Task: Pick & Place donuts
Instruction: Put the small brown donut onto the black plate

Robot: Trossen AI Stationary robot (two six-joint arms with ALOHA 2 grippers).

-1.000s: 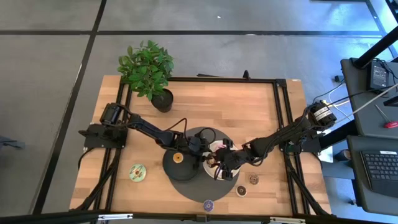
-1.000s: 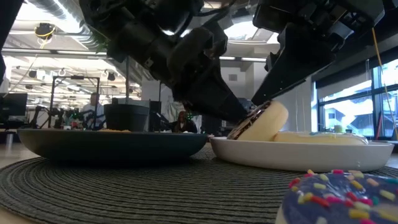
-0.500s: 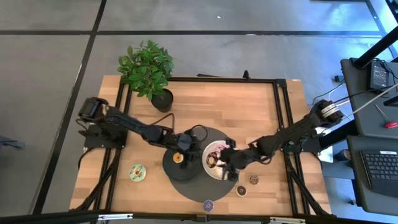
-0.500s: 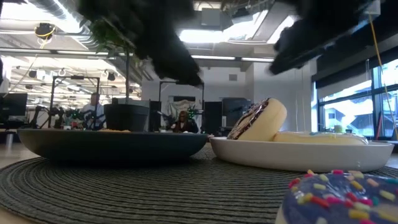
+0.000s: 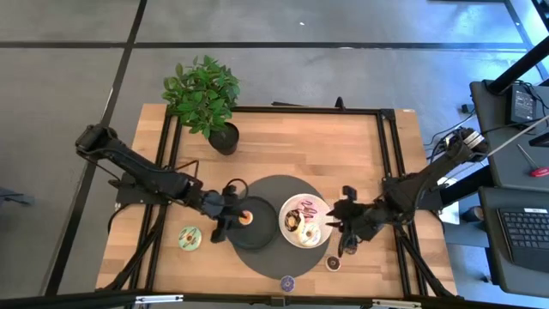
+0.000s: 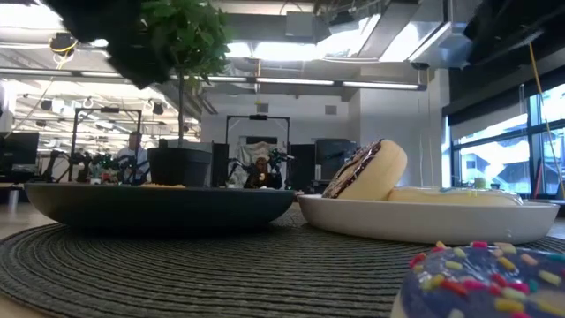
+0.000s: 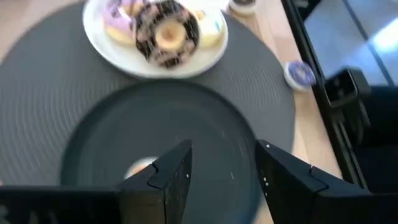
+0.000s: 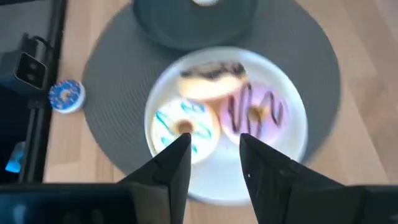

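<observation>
1. You had both arms drawn back from the plates and neither was carrying anything. The left tool [image 5: 225,225] hung at the left edge of the dark grey plate [image 5: 262,230], and the right tool [image 5: 345,225] sat just right of the white plate [image 5: 299,239].
2. In the left wrist view, the left tool [image 7: 219,167] had its two fingers apart with nothing between them. The right tool [image 8: 213,154] was likewise spread and empty, looking down over the white plate [image 8: 292,155].
3. Three large donuts lay together on the white plate: a chocolate one [image 8: 211,79] tilted up on its edge, a pink one with dark stripes [image 8: 255,114], and a white one with blue squiggles [image 8: 185,127].
4. A small orange donut [image 5: 245,218] sat alone on the dark grey plate.
5. Loose pieces waited on the worktop [image 5: 343,154]: a green donut [image 5: 189,239] near the left rail, a purple mini [image 5: 287,281] at the front edge, and a brown mini [image 5: 333,263] by the right tool.
6. I judged you to be between picks. The next move called for choosing one loose donut, and the green one looked nearest for your left arm.
7. Both plates rested on a round dark mat [image 5: 283,257] on the wooden worktop. A potted plant [image 5: 204,96] stood at the back left corner.
8. Behind, the low view showed a lit workshop with a seated person [image 6: 133,155] far off.
</observation>
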